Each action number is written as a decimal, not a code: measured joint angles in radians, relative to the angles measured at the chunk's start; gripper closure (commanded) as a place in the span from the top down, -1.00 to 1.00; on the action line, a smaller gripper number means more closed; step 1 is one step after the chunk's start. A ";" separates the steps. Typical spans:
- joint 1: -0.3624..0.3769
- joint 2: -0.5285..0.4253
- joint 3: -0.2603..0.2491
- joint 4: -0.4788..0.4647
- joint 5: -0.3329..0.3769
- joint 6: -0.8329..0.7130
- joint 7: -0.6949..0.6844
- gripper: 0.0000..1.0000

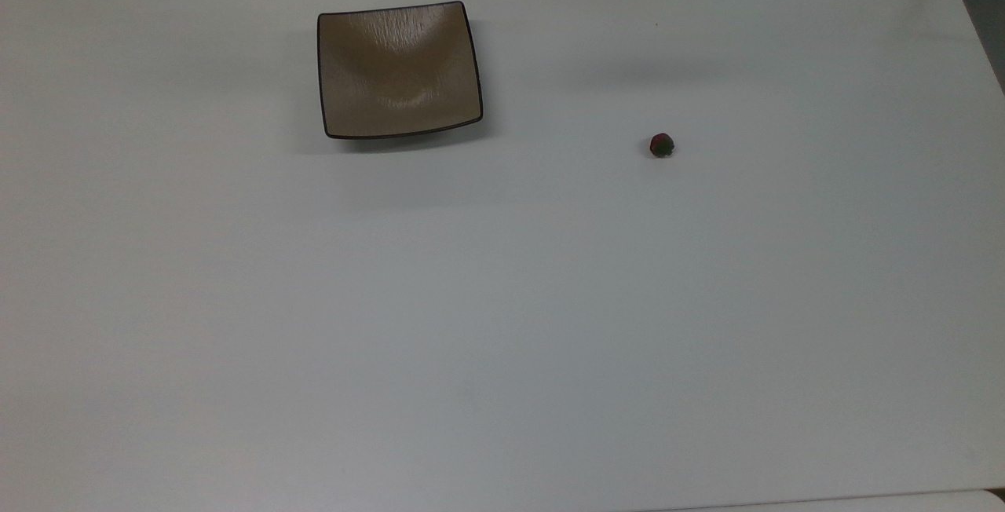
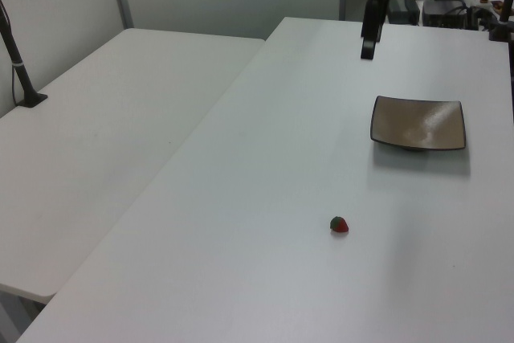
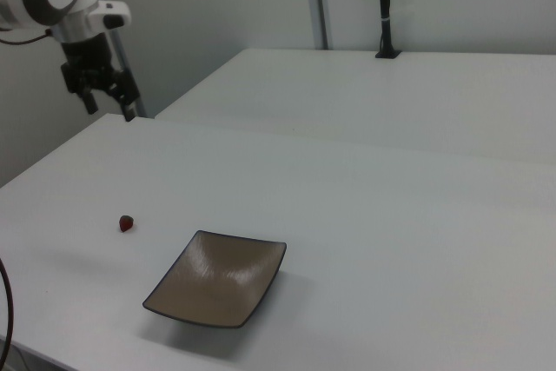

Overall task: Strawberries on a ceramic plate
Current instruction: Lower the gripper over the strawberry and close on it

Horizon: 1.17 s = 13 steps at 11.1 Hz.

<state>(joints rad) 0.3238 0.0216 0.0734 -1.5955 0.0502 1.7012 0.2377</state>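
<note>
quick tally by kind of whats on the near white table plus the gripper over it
strawberries: 1
ceramic plate: 1
gripper, fingers apart, holding nothing: 1
total: 3
</note>
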 measured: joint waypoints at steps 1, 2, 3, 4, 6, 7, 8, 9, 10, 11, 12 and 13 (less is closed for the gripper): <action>0.008 0.019 0.028 0.004 0.000 0.000 0.042 1.00; 0.019 0.040 0.050 0.008 0.000 0.000 0.069 1.00; 0.036 0.060 0.059 0.010 0.000 0.002 0.089 1.00; 0.057 0.083 0.062 0.011 0.000 0.020 0.112 1.00; 0.093 0.134 0.063 0.008 0.000 0.091 0.162 1.00; 0.100 0.157 0.063 0.006 0.000 0.121 0.174 1.00; 0.102 0.181 0.063 0.002 0.000 0.150 0.179 1.00; 0.102 0.199 0.063 -0.002 0.000 0.172 0.179 1.00; 0.103 0.216 0.063 -0.011 0.000 0.190 0.179 1.00; 0.103 0.227 0.063 -0.024 0.000 0.208 0.179 1.00; 0.105 0.237 0.063 -0.048 -0.001 0.229 0.179 1.00; 0.108 0.247 0.063 -0.068 -0.001 0.249 0.179 1.00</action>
<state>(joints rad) 0.4320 0.2689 0.1362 -1.6634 0.0493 1.9505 0.4165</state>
